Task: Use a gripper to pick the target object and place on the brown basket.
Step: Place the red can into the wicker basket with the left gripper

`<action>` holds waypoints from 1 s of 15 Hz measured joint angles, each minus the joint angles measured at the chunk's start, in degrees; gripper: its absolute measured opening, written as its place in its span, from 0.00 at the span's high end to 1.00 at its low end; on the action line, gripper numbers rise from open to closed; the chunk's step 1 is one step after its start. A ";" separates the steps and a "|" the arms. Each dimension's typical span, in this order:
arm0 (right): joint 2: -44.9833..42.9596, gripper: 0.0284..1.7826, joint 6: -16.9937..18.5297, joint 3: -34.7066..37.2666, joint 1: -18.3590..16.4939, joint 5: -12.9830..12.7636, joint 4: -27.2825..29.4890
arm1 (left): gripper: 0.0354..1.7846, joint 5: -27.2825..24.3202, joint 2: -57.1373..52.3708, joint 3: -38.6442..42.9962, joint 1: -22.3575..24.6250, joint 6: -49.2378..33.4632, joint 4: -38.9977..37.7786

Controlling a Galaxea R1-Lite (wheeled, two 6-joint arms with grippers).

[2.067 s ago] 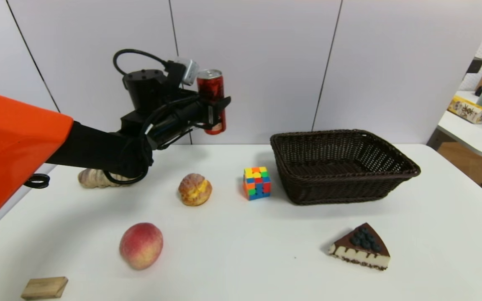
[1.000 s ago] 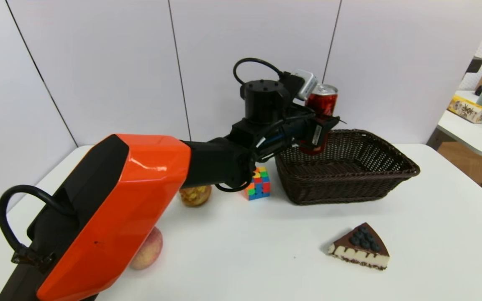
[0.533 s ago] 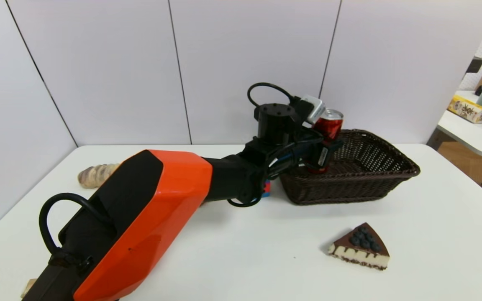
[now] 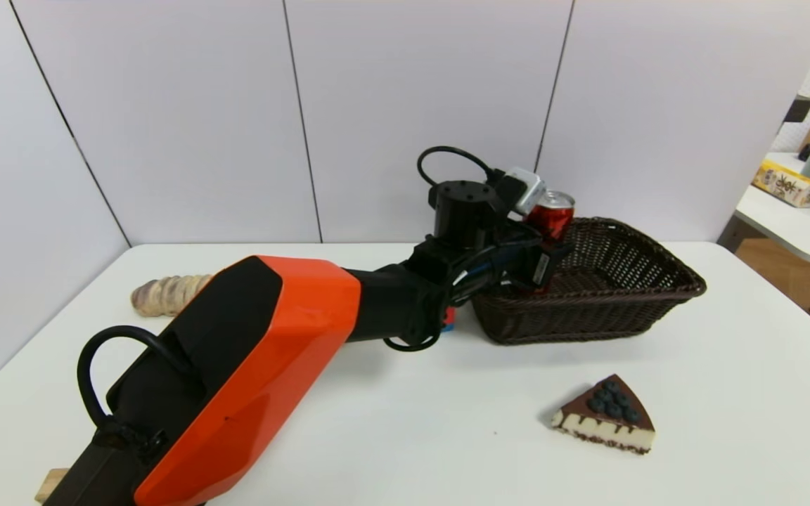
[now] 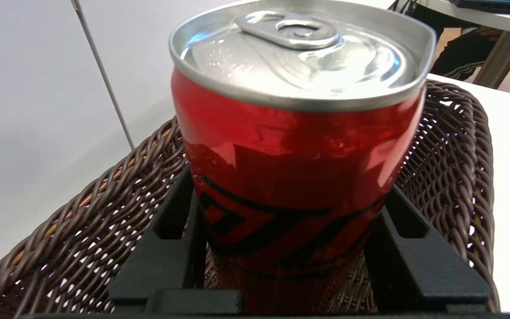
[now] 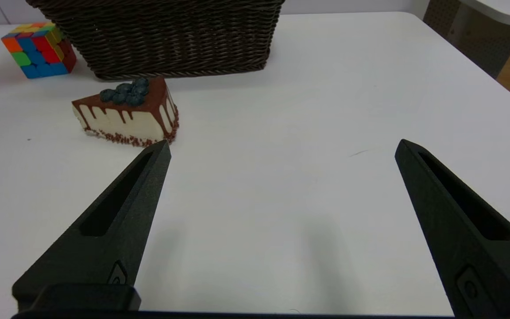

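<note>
My left gripper is shut on the red drink can and holds it nearly upright inside the left end of the brown basket. The can's lower half is below the basket's rim. In the left wrist view the black fingers press both sides of the can, with the basket's woven wall behind it. Whether the can's base touches the basket floor is hidden. My right gripper is open and empty, low over bare table near the cake slice.
A chocolate cake slice lies in front of the basket. A colour cube sits at the basket's left, mostly hidden behind my left arm. A bread roll lies far left and a wooden block at the front left edge.
My left arm carried the can from high at the left across to the basket and lowered it inside the left end. In the last half second it sank only slightly.
</note>
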 joint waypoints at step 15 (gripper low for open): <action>0.00 0.02 0.00 0.00 0.00 0.00 0.00 | 0.13 0.13 -5.21 0.94 -0.07 0.46 5.05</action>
